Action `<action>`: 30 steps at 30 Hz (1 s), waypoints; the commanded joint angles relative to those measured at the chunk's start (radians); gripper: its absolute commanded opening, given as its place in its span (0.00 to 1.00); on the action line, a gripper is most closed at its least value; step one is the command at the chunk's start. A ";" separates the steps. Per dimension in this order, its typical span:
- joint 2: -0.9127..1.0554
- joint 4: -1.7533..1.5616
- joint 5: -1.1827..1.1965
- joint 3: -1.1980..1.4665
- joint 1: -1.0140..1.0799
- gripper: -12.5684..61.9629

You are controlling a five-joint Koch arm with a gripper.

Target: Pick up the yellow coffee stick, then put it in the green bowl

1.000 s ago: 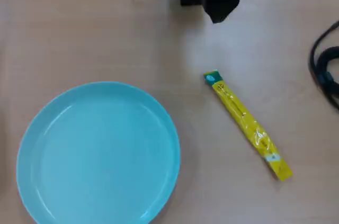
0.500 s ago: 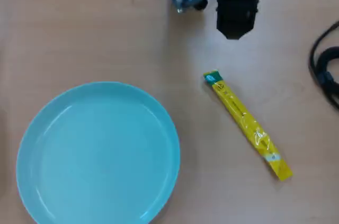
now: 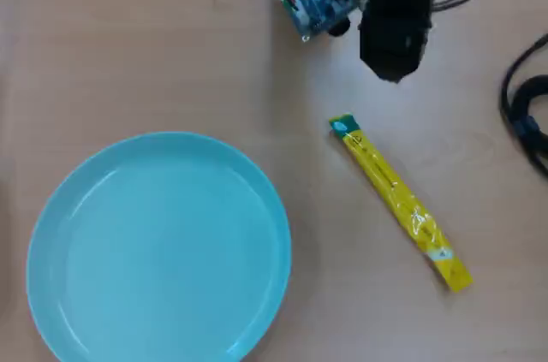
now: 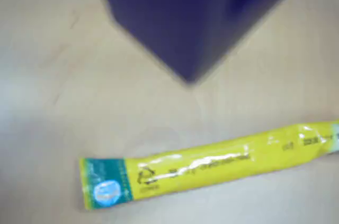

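Yellow foil with a green end: the stick [image 3: 399,200] lies flat on the wooden table [image 3: 154,54], diagonal in the overhead view, its green end up-left and nearest to my gripper [image 3: 394,71]. It sits to the right of the bowl [image 3: 51,234], well apart from its rim, and nothing touches it. I judge it very light, thin and a little soft, with glossy foil that may slip between the jaws, and because it lies so flat there is almost no edge to get under. I would take it across its narrow width near the middle [image 4: 212,163], with the jaws turned square to its length, so it does not swing or fold when lifted. The gripper hangs above the table, just beyond the green end, and holds nothing. In both views I see only one dark pointed tip, blurred in the wrist view, so I cannot tell whether the jaws stand apart or together. A black cable [image 3: 527,114] lies at the right edge, away from the path.
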 commanded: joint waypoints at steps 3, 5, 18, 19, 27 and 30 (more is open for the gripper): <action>-0.077 0.020 0.109 -0.160 -0.003 0.16; -0.114 0.020 0.149 -0.187 -0.008 0.19; -0.362 0.017 0.204 -0.351 -0.032 0.46; -0.383 0.015 0.216 -0.370 -0.034 0.47; -0.426 0.011 0.331 -0.390 -0.037 0.47; -0.436 -0.012 0.371 -0.388 -0.037 0.47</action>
